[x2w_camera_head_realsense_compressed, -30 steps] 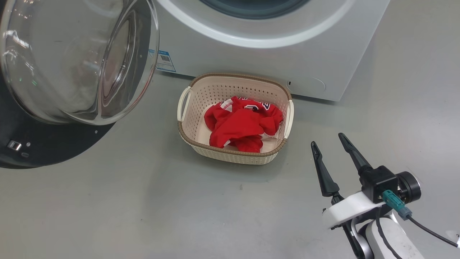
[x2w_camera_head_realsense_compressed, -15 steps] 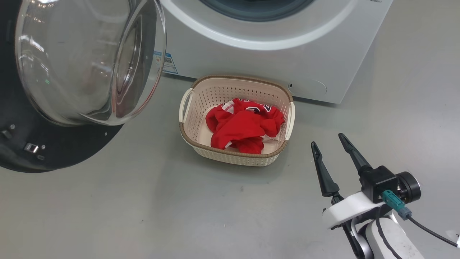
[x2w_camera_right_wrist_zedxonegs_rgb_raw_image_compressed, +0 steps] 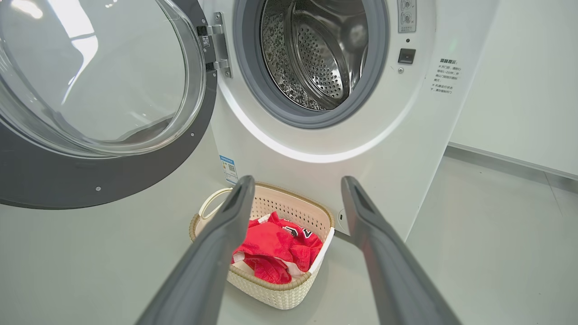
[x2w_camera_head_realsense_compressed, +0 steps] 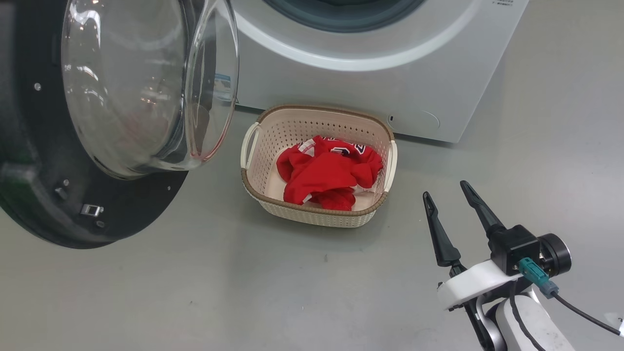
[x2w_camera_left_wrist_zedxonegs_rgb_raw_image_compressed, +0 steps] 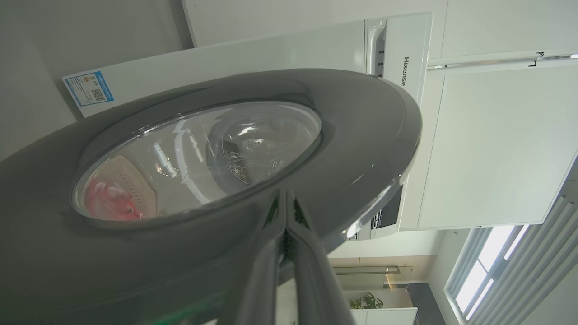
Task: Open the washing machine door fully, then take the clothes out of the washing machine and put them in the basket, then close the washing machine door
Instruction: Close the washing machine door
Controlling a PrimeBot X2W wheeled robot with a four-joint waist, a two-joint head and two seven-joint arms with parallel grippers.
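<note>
Glossy black plastic and clear glass are shown by the washing machine door (x2w_camera_head_realsense_compressed: pixel 124 217), red cloth by the clothes (x2w_camera_head_realsense_compressed: pixel 324 175), perforated cream plastic by the basket (x2w_camera_head_realsense_compressed: pixel 312 218), shiny steel by the drum (x2w_camera_right_wrist_zedxonegs_rgb_raw_image_compressed: pixel 316 58).

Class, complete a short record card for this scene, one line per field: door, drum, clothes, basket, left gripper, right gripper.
Door: washing machine door open, hinged at the left of the opening.
Drum: steel drum of the washing machine; no clothes seen in the part that shows.
Clothes: red clothes heaped inside the basket.
Basket: basket on the floor, just in front of the washing machine.
Left gripper: left gripper shut, tips at the door's outer face.
Right gripper: right gripper open, holding nothing, to the basket's right.
</note>
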